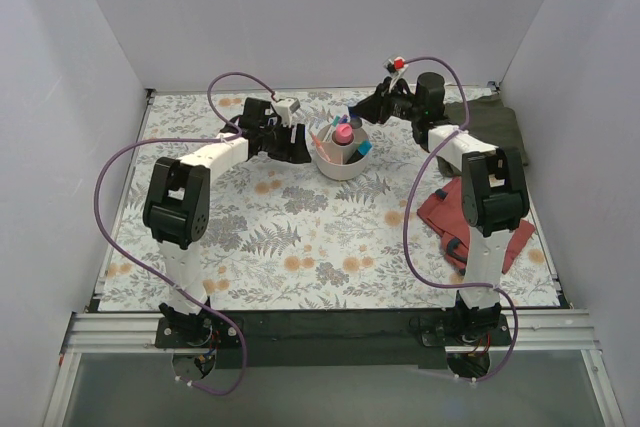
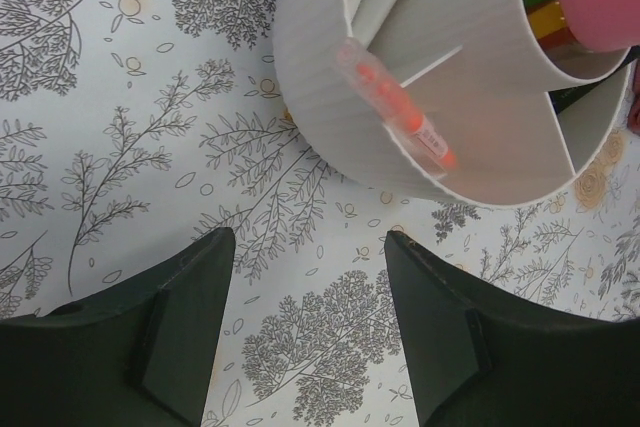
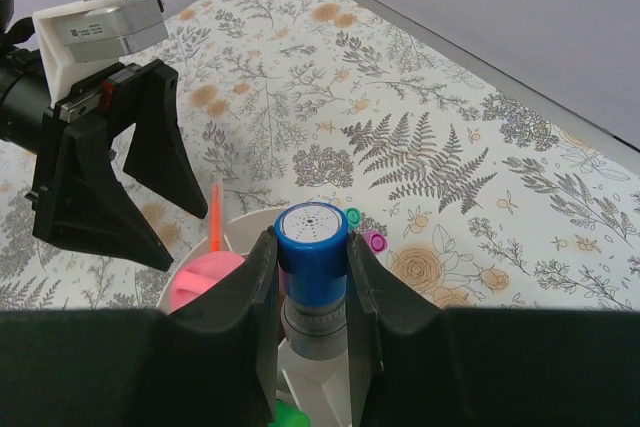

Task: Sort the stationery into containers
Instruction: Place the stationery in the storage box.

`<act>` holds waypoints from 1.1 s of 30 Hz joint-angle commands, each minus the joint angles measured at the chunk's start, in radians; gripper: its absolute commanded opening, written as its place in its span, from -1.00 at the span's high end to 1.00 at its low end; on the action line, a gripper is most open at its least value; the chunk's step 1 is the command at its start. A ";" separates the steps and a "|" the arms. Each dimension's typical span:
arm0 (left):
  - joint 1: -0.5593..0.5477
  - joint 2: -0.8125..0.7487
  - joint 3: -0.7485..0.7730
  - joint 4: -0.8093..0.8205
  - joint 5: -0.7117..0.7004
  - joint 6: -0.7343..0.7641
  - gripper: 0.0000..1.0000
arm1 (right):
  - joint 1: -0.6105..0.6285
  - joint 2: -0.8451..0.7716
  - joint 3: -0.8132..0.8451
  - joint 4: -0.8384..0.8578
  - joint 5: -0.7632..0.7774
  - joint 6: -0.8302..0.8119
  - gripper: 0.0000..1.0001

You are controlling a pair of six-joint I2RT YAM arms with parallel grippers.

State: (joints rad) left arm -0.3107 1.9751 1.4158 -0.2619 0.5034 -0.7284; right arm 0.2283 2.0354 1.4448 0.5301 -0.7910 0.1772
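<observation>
One blue-capped marker (image 3: pixel 312 237) was found clamped upright between the jaws of the right gripper (image 3: pixel 311 249). It was held directly above the off-white ribbed cup (image 1: pixel 335 171), which stood on the floral table cover (image 1: pixel 280 237) toward the far edge, between the two arms.

Inside the cup, which was divided by partitions, the following were noted:
- a fat pink marker (image 3: pixel 205 282)
- an orange-pink pen (image 2: pixel 400 117) resting against the inner wall
- a green-capped pen (image 3: pixel 353 215)
- a pink-capped pen (image 3: pixel 373 241)

The left gripper (image 2: pixel 307 239) was observed just beside the cup, its jaws spread with nothing between them. A red cloth (image 1: pixel 445 212) and a dark green cloth (image 1: pixel 490 122) were recorded at the right side of the table, apart from the work.

Hazards were judged as follows:
- Should the marker be released off-centre, a partition or the pink marker may be struck and the marker tipped over the rim.
- The cup is judged light, so it may be shifted or overturned by contact from either gripper's fingers.
- The two grippers were close together at the cup, so a collision is possible if either is moved carelessly.
</observation>
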 commanded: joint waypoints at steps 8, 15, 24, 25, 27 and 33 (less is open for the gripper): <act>-0.014 -0.028 0.009 -0.010 -0.025 0.004 -0.24 | -0.004 0.042 -0.046 0.077 0.019 0.001 0.89; -0.013 -0.038 0.002 -0.010 -0.032 0.004 -0.25 | -0.003 0.078 -0.023 0.077 0.013 0.004 0.69; -0.016 -0.039 -0.006 -0.002 -0.035 0.004 -0.25 | -0.003 0.040 -0.037 0.076 -0.002 -0.004 -0.13; -0.016 -0.038 -0.006 0.001 -0.037 0.004 -0.25 | -0.003 0.033 -0.044 0.073 0.001 -0.002 -0.24; -0.016 -0.041 -0.005 0.006 -0.037 0.003 -0.25 | -0.004 0.008 -0.052 0.068 0.019 -0.004 -0.34; -0.013 -0.064 0.012 0.039 -0.055 -0.020 -0.28 | -0.018 -0.078 -0.034 -0.028 0.081 -0.039 -0.82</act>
State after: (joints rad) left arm -0.3248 1.9751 1.4147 -0.2550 0.4690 -0.7399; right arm 0.2260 2.0773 1.3903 0.5243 -0.7551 0.1726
